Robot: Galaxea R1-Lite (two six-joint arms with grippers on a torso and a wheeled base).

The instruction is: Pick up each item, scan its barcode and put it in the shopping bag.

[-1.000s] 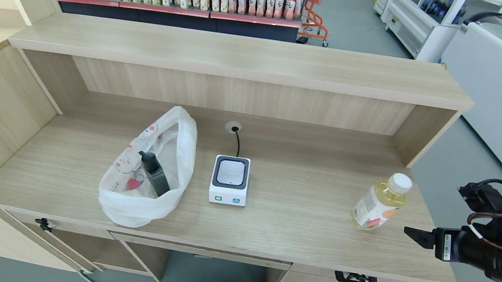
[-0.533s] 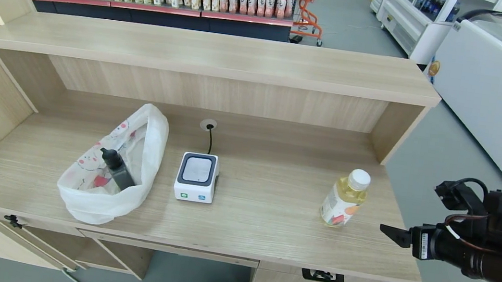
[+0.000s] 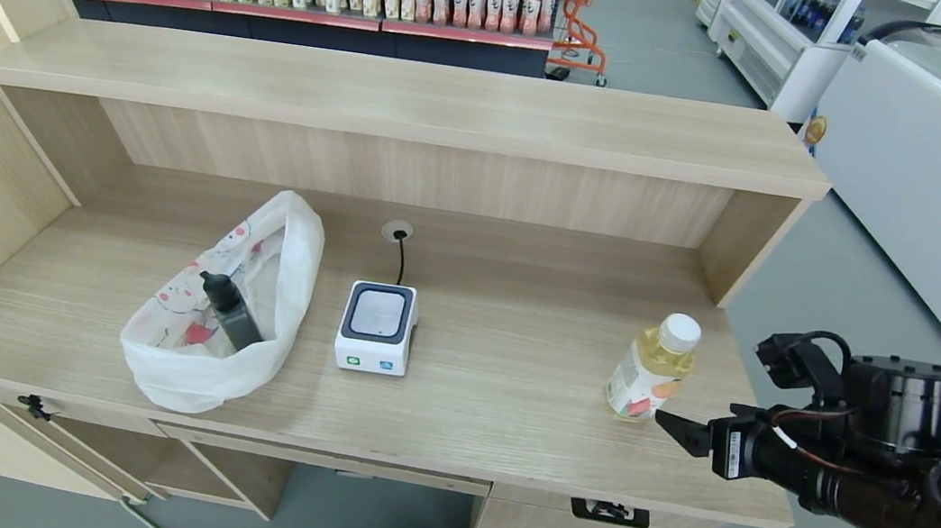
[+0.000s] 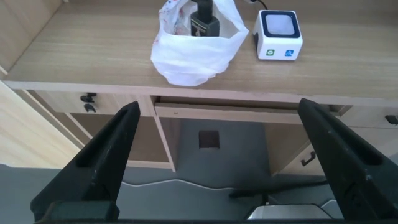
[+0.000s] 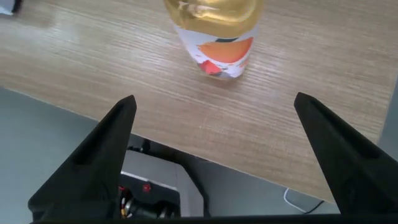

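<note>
Your right tool [image 5: 214,99], spread wide, sits just beside the white-capped yellow plastic bottle [image 3: 652,368] near the desk's [image 3: 508,396] right edge; 1 nudge could topple it.

A light wood-grain bench [image 3: 505,414], with a back wall and a higher ledge [image 3: 401,100] along its far side, carries three things in a loose row. Near the middle sits a white barcode scanner [image 3: 375,338], window facing up; its black cable [image 3: 401,259] runs toward 12 o'clock into a round grommet [image 3: 398,230]. Just beside the scanner at 9 o'clock a white plastic shopping bag [image 3: 212,362] slumps open, and well apart at 3 o'clock a white-capped bottle [image 3: 652,370] of pale yellow drink stands upright.
</note>
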